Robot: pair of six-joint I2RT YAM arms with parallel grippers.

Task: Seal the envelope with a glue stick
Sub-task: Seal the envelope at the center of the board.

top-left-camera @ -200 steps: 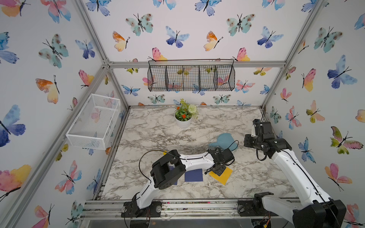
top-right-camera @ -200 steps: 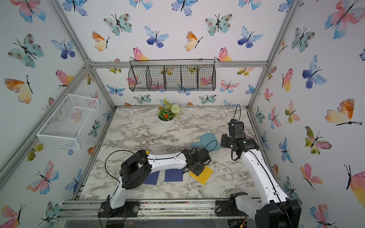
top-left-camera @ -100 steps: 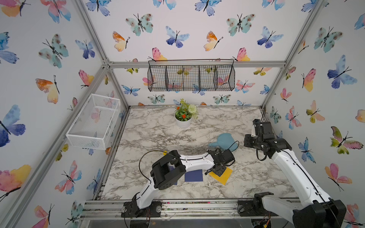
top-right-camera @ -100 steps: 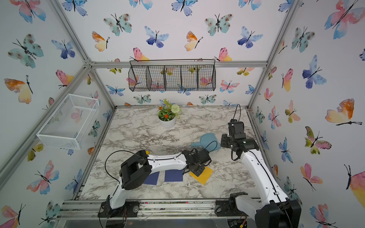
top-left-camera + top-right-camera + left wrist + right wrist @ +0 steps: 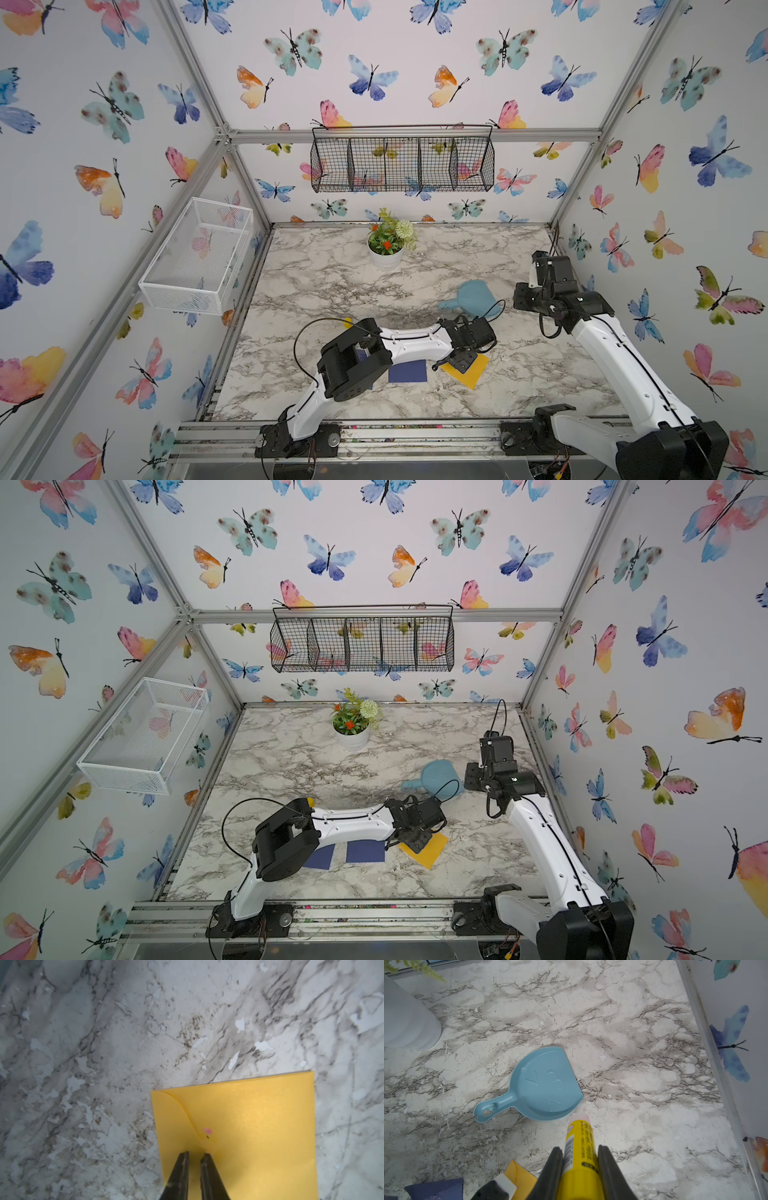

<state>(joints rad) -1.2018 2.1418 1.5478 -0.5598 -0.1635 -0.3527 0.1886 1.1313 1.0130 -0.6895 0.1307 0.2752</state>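
Observation:
The yellow envelope (image 5: 473,374) (image 5: 434,852) lies flap side up near the table's front, right of centre. My left gripper (image 5: 194,1154) (image 5: 461,362) points down onto it with its tips at the flap's point, jaws only a narrow slit apart and nothing between them. A small pink smear (image 5: 207,1130) sits on the flap (image 5: 259,1118). My right gripper (image 5: 580,1147) hangs above the table near the right wall, shut on the yellow glue stick (image 5: 579,1132), whose pale pink tip (image 5: 579,1118) is bare and points toward the table. The envelope's corner (image 5: 522,1175) shows low in the right wrist view.
A blue dustpan (image 5: 473,297) (image 5: 548,1086) lies right side up between the two grippers. Two navy paper pieces (image 5: 407,371) (image 5: 318,857) lie left of the envelope, partly under the left arm. A white flower pot (image 5: 385,257) stands at the back. A small yellow piece (image 5: 309,801) shows behind the left arm.

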